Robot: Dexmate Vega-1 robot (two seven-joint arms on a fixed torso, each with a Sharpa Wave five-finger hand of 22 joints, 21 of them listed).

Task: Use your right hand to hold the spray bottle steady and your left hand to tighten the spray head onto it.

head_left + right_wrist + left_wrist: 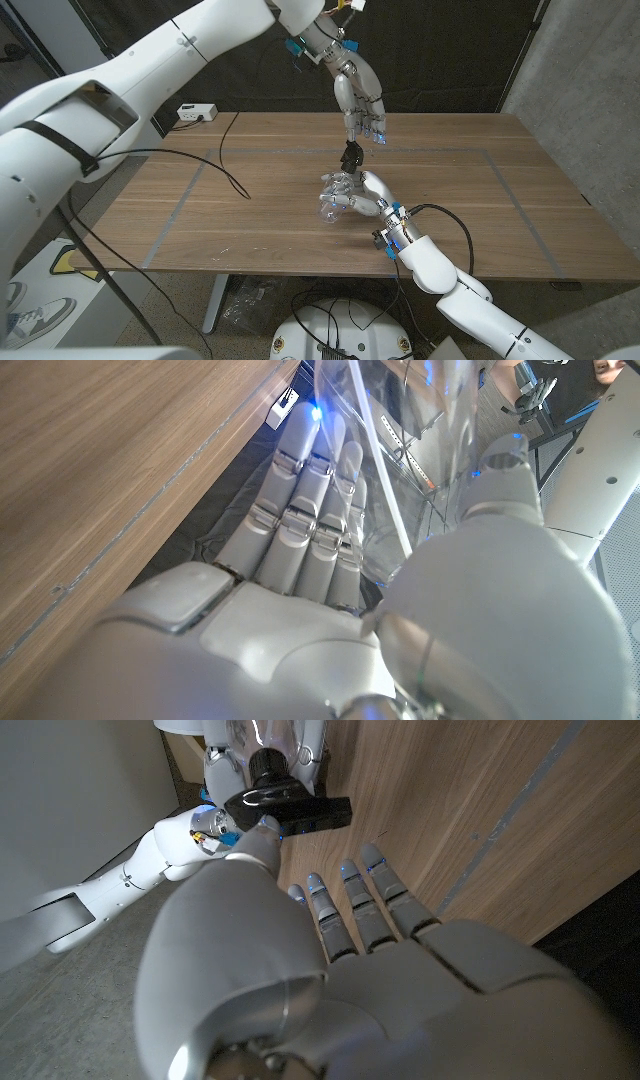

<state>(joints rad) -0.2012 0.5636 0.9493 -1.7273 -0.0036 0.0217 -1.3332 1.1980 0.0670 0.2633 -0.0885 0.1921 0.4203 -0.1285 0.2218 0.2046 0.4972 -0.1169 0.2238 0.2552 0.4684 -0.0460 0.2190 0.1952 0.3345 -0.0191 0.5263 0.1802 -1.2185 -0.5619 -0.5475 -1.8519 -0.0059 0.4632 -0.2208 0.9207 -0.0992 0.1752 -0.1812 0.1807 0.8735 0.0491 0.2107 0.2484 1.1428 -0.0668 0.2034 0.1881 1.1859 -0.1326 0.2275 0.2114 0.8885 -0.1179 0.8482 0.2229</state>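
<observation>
While the right hand (362,195) grips the clear spray bottle (334,203) upright at frame centre above the wooden table (250,240) | black spray head (350,155) sits atop the bottle | left hand (362,100) hangs directly above, fingers pointing down, thumb touching the head; grasp cannot be told.

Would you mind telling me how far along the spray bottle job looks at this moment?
Holding looks done: the right hand grips the clear bottle upright above the table. In hand: the left hand is just above the black spray head, which sits on the bottle's neck, fingers beside it. Whether it grips is unclear. Tightening appears still to be done.
</observation>
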